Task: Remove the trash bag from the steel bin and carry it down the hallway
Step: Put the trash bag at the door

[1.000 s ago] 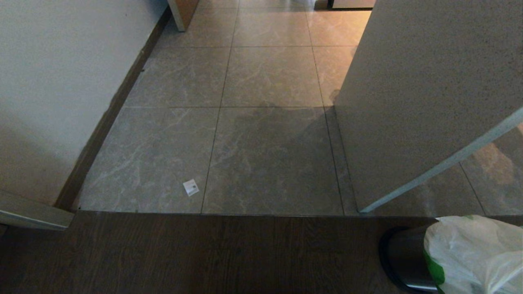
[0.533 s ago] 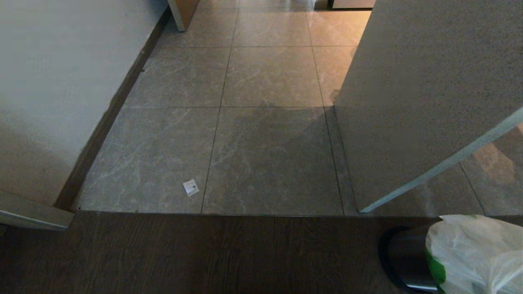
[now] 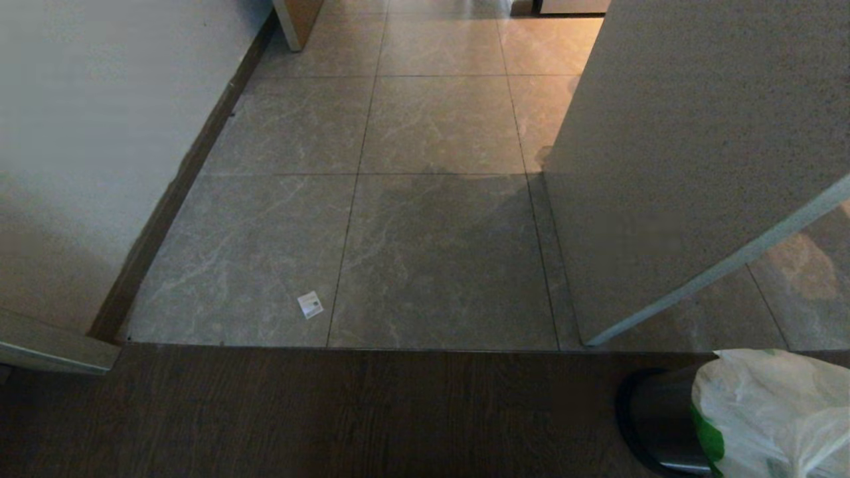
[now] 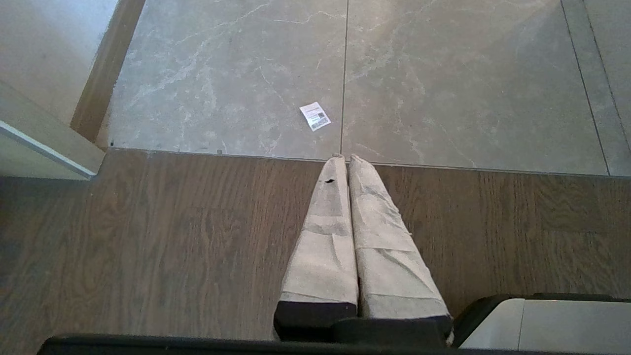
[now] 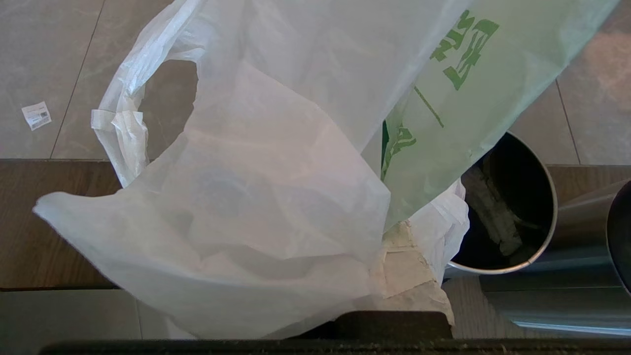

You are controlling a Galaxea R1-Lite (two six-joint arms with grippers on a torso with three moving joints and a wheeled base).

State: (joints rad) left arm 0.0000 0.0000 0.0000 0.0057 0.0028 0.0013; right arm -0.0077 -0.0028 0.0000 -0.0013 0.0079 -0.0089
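Right at the robot's feet, the right tool (image 5: 394, 296) is clamped tight on the trash bag (image 5: 256, 207), pinching its white plastic so the bag hangs free, billowing, green print showing on its far side. The steel bin (image 5: 512, 212) sits just behind it, mouth uncovered, dark inside, so the bag looks to be out and ready for carrying. Over on the left, the left tool (image 4: 345, 162) hangs parked above the dark wood-look floor (image 4: 148, 236), padded fingers (image 4: 323, 246) pressed together, holding nothing. Just past the threshold, a small paper label (image 3: 310, 305) lies on the tiles. Beyond that the hallway (image 3: 438, 119) runs ahead between a cream wall (image 3: 86, 133) and an open door (image 3: 697, 166), the route for the carry.
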